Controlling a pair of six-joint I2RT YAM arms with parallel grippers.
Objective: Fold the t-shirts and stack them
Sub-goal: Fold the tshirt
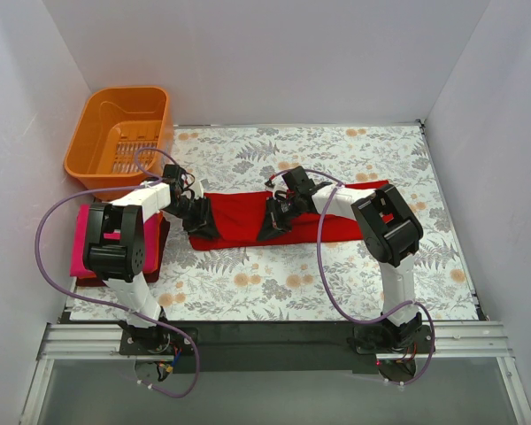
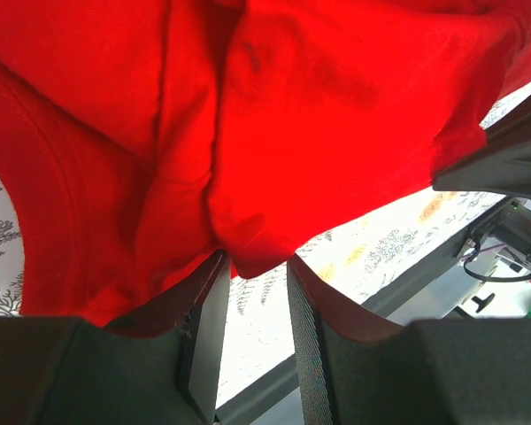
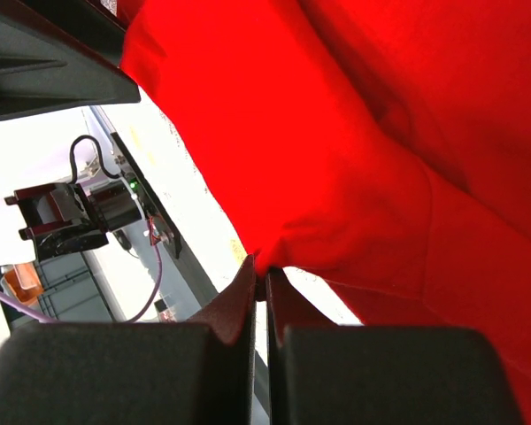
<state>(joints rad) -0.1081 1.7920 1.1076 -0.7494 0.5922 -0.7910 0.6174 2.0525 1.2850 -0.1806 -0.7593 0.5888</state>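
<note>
Shirt fabric spans the top view: we see the bright red cloth t-shirt (image 1: 239,215) stretched as a long band on the floral-patterned cloth surface (image 1: 336,283), the left claw (image 1: 200,228) at its left end and the right claw (image 1: 271,228) at mid-hem. Left wrist: the left claw (image 2: 255,266) is still part open around a bunched fold of it. Right wrist: the right claw (image 3: 261,276) clamps its edge, fingers almost touching.

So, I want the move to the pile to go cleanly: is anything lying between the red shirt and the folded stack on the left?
Nothing lies on the floral cloth between the red t-shirt and the stack. Only the left arm itself reaches across that gap and hangs over the stack.
</note>
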